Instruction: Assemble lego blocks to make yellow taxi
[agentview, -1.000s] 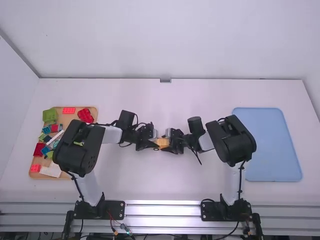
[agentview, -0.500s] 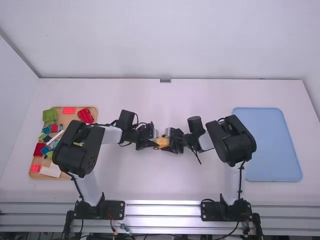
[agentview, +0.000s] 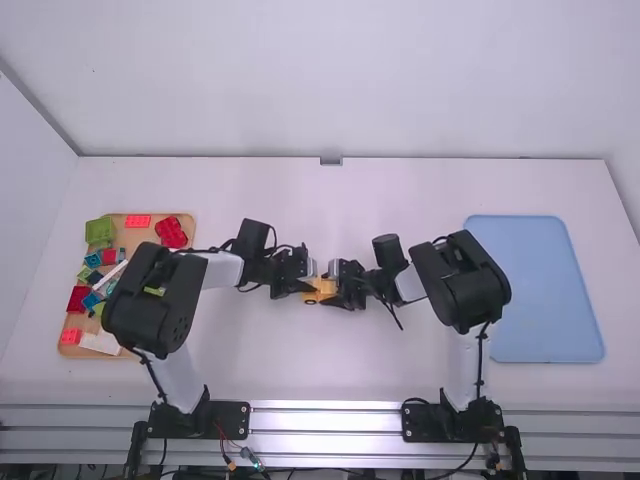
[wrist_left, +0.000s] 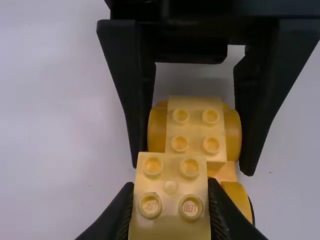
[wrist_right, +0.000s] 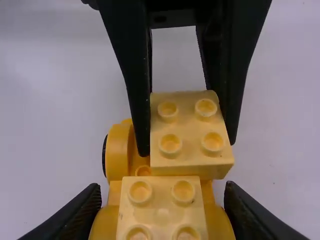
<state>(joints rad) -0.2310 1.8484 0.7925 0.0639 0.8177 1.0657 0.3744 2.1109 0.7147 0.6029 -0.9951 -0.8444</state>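
wht links (agentview: 182, 378) w/ rounded blk joints (agentview: 153, 300), thin blk cables (agentview: 480, 365)

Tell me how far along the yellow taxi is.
Partly built. One yellow block already sits on the wheeled base, held by the right gripper. The left gripper grips a second block over the base, next to the first. Seating it seems left, though I can't tell whether it's joined.

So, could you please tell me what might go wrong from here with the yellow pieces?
The yellow block in the left gripper looks off-centre, with a stud exposed beside it on the half-built car, so pressing down might seat it crooked. The right gripper squeezes the car by its rounded yellow sides, which could slip or twist under that push. The two sets of jaws also sit close together and may bump.
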